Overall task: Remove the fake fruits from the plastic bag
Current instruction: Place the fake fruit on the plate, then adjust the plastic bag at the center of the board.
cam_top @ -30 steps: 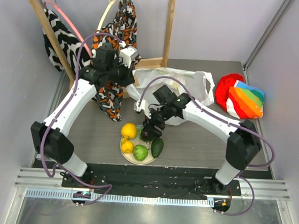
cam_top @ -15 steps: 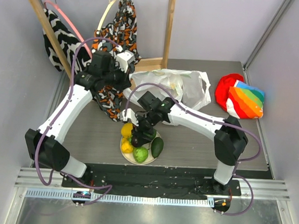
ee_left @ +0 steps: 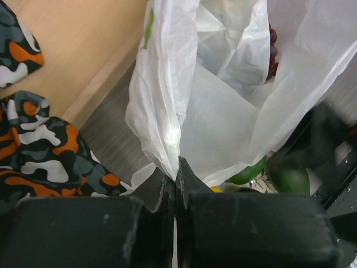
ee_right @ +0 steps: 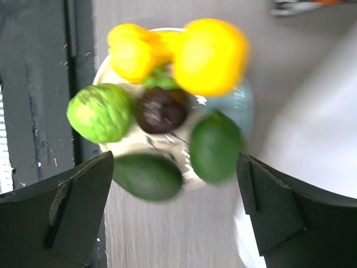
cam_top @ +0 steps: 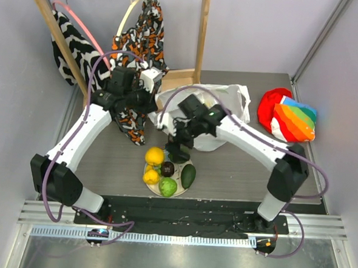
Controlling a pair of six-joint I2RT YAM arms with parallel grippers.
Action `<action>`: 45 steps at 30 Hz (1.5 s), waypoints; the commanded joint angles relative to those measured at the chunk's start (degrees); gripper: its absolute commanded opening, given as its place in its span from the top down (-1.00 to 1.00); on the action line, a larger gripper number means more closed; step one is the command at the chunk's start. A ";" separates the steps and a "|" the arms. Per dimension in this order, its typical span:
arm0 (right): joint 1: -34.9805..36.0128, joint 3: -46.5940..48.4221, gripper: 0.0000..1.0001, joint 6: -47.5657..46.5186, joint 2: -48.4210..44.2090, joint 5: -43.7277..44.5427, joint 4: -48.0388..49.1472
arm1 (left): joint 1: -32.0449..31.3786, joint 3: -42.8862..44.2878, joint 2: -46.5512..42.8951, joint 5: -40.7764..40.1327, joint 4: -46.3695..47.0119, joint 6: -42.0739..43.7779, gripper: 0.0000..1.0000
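The white plastic bag [cam_top: 235, 104] lies at the back of the table. My left gripper [cam_top: 155, 102] is shut on its left edge, and the wrist view shows the film pinched between the jaws [ee_left: 178, 167]. Something dark red [ee_left: 271, 53] shows inside the bag. My right gripper [cam_top: 177, 151] is open and empty, hovering just above the plate [cam_top: 163, 195]. On the plate lie a lemon [cam_top: 155, 155], a second lemon [cam_top: 151, 176], a dark purple fruit [cam_top: 168, 168], a lime [cam_top: 168, 185] and two avocados [cam_top: 188, 175]. The right wrist view shows the purple fruit [ee_right: 162, 109] and two avocados [ee_right: 215, 146].
A wooden clothes rack [cam_top: 202, 32] stands at the back left with patterned garments [cam_top: 131, 116] hanging down to the table beside my left arm. A red and rainbow-striped cloth [cam_top: 286, 122] lies at the back right. The plate sits near the table's front edge.
My right gripper let go of the dark purple fruit on the plate, then rose and drew back toward the bag, open. The left gripper kept its hold on the bag.
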 commanded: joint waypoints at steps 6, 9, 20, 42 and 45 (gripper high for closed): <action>-18.12 2.92 -0.87 7.34 -12.23 3.27 4.68 | 0.35 -5.92 -3.61 4.10 -0.11 1.16 1.00; -19.62 -2.26 -0.65 6.64 -12.06 10.21 7.76 | 0.43 -6.80 -4.14 4.81 -0.73 1.16 1.00; -20.33 -26.52 -0.33 0.05 -20.04 25.96 4.79 | 0.35 -8.65 -8.09 4.74 -12.41 12.03 1.00; -22.52 -13.98 -0.42 8.31 -6.71 20.16 8.30 | 0.26 -11.29 -13.10 4.55 -13.92 17.16 1.00; -22.44 -12.30 -0.41 8.22 -2.85 19.46 8.48 | 0.26 -11.20 -13.28 4.38 -13.65 16.63 1.00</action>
